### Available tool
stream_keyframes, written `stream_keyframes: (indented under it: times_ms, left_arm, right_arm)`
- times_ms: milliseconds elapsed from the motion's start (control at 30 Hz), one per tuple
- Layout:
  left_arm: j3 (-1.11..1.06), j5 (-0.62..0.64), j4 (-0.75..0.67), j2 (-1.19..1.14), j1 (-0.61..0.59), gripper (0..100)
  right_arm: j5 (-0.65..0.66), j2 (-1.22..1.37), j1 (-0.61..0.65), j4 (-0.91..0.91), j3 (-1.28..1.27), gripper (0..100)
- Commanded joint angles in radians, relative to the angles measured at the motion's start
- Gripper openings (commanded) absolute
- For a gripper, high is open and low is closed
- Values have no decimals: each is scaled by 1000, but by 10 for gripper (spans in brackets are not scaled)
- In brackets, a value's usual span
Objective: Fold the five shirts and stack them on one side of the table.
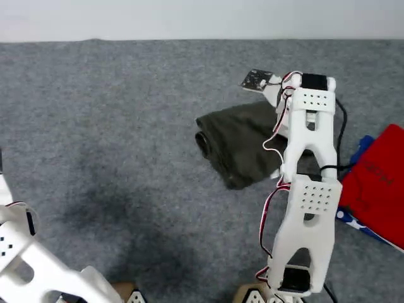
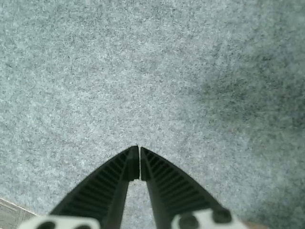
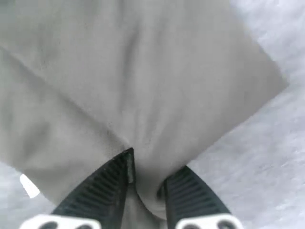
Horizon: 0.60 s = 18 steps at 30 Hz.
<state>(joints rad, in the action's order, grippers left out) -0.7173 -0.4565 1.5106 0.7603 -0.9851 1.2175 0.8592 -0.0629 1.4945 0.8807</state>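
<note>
A folded olive-green shirt lies on the grey table cover right of centre. My right arm stretches over its right part. In the right wrist view my right gripper is shut on a bulge of that shirt's cloth, which spreads out ahead of the fingers. At the table's right edge a red shirt rests on a blue patterned one. My left arm sits at the near left corner. My left gripper is shut on nothing, over bare cover.
The grey felt-like cover spans the whole table, with its far edge against a pale wall. A small circuit board on the right arm's wrist overhangs the far side of the olive shirt.
</note>
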Motion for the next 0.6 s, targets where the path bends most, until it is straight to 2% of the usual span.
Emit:
stream_keyframes:
  times_ms: [0,67,367,467,567]
  left_arm:
    - [5,-11,-18,20,8,19]
    - [5,-11,-18,20,8,19]
    - [5,-12,-20,20,8,19]
    - [5,-55,-20,20,8,19]
    - [5,-80,-20,20,8,19]
  right_arm:
    - [40,-22,1,-62,31,54]
    - [-29,-22,-1,-62,31,102]
    - [-621,-79,-13,-58,74,237]
    - [-881,-131,-8,24,104,245]
    - [-1112,-174,16,183,115,245]
